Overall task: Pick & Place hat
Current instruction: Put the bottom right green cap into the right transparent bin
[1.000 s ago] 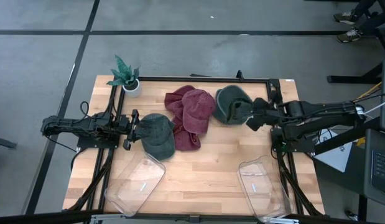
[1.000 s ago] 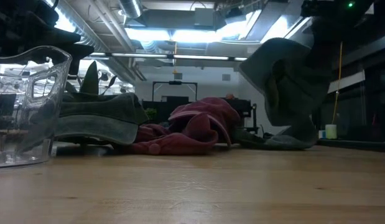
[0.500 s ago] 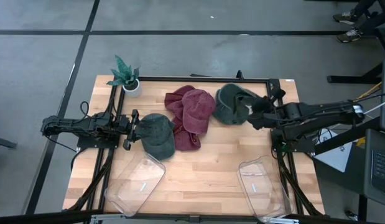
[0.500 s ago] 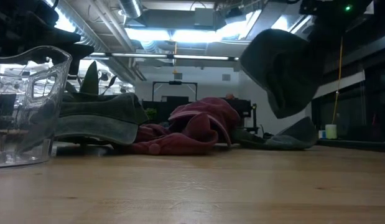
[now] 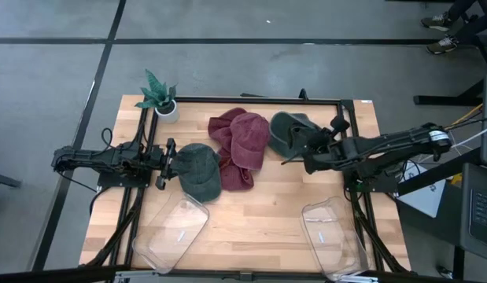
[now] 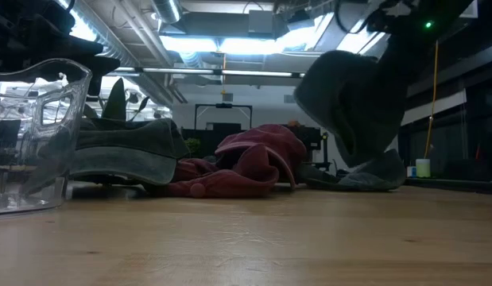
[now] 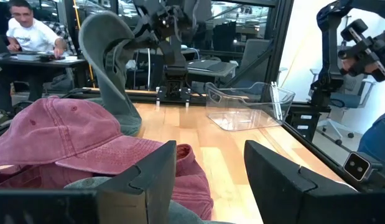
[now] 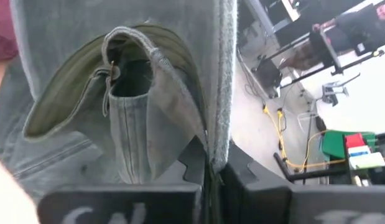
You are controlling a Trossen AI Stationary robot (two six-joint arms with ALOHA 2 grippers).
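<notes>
- Since a second ago, the right claw [image 5: 306,159] is carrying the grey-green hat [image 5: 289,135] toward the middle of the tabletop [image 5: 259,208], and the hat is hanging a little lower than before in the low view.
- Right claw fingers are pressing together on the hat's brim [image 8: 212,118], with the crown dangling clear of the wood.
- Beneath it, another grey cap [image 6: 371,171] is lying on the tabletop.
- Left claw [image 5: 165,164] is waiting with its fingers [image 7: 156,168] apart, holding nothing, just beside the dark green hat [image 5: 199,169].
- Two maroon hats [image 5: 241,147] are lying in a heap between the green ones.
- Two clear bins [image 5: 171,232] are sitting near the front edge, and a potted plant [image 5: 160,97] is standing at the far left corner.
</notes>
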